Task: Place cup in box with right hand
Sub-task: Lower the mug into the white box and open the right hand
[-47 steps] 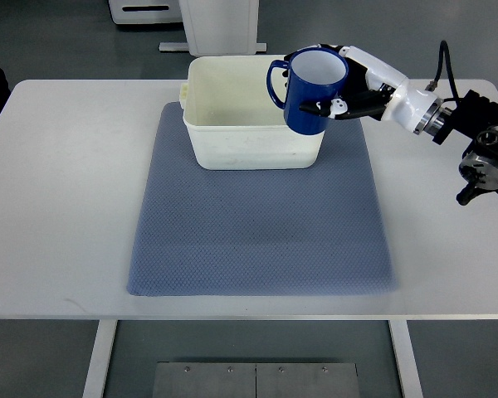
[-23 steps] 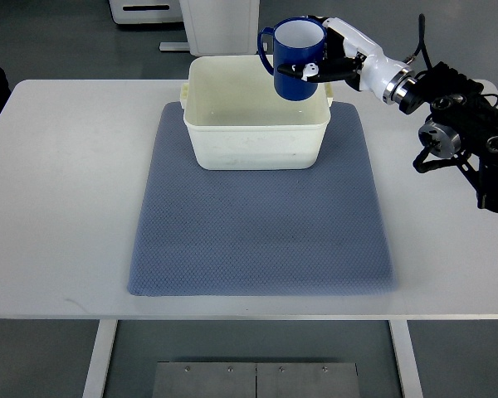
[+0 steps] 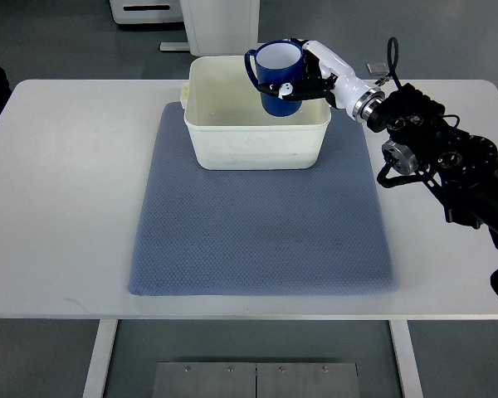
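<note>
A blue-grey mat (image 3: 257, 224) lies flat on the white table (image 3: 58, 191) — grey floor beyond.

Box (image 3: 256, 124) at mat's (image 3: 261, 224) far edge on table (image 3: 66, 191), cup (image 3: 278, 79) above box's right rear

White table (image 3: 58, 166), rectangular top, light legs visible below the near edge. Directly on it: blue-grey textured mat (image 3: 257, 232), centred, stretching from under the right hand (image 3: 311, 75) down toward the near edge, mostly below and to the left of that hand. Mat's far end carries a cream box (image 3: 257, 145), sitting just under and left of the hand, on the mat, not on bare tabletop. Bare table surface on both sides of the mat, widest on the side away from the hand. Small faint mark (image 3: 70, 300) on the tabletop near the front-left corner, well apart from the hand.
</note>
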`<state>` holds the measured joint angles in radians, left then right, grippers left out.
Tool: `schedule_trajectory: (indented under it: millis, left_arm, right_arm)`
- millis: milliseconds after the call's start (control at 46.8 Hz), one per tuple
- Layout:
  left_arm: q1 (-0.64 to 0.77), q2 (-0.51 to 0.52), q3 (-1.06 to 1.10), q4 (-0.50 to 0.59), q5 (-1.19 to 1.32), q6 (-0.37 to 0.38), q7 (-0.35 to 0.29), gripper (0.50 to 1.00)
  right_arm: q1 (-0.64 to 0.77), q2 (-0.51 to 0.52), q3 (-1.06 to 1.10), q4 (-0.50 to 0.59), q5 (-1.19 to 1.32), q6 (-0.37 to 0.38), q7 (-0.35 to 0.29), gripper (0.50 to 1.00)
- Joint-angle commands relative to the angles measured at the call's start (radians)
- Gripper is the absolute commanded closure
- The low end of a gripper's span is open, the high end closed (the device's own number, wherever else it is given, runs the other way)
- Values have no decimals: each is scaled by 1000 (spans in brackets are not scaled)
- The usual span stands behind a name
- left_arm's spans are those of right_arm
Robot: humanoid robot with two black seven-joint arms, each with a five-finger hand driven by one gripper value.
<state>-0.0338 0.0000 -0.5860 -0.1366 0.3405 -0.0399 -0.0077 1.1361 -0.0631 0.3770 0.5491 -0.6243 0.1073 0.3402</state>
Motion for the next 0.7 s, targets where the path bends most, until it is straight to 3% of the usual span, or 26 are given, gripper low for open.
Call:
schedule_trajectory:
  millis: [0, 342, 363, 406, 470, 491, 683]
  left_arm:
    - [0, 0, 0, 0, 0, 0, 0, 500]
    - [0, 0, 0, 0, 0, 0, 0, 500]
    - [0, 0, 0, 0, 0, 0, 0, 500]
    - [0, 0, 0, 0, 0, 0, 0, 500]
    - [0, 0, 0, 0, 0, 0, 0, 500]
    - [0, 0, 0, 0, 0, 0, 0, 500]
    - [0, 0, 0, 0, 0, 0, 0, 500]
  right_arm:
    - [-4, 2, -1, 0, 0, -9, -1, 1000]
    - [-27, 12, -1, 3, 0, -38, 8, 1000]
    - [-29, 12, -1, 3, 0, -38, 10, 963]
    - [-30, 14, -1, 3, 0, -38, 10, 836]
    - [-30, 14, -1, 3, 1, -38, 10, 572]
    - [-30, 14, -1, 5, 1, -38, 11, 509]
    - [-39, 22, -3, 6, 1, -38, 11, 502]
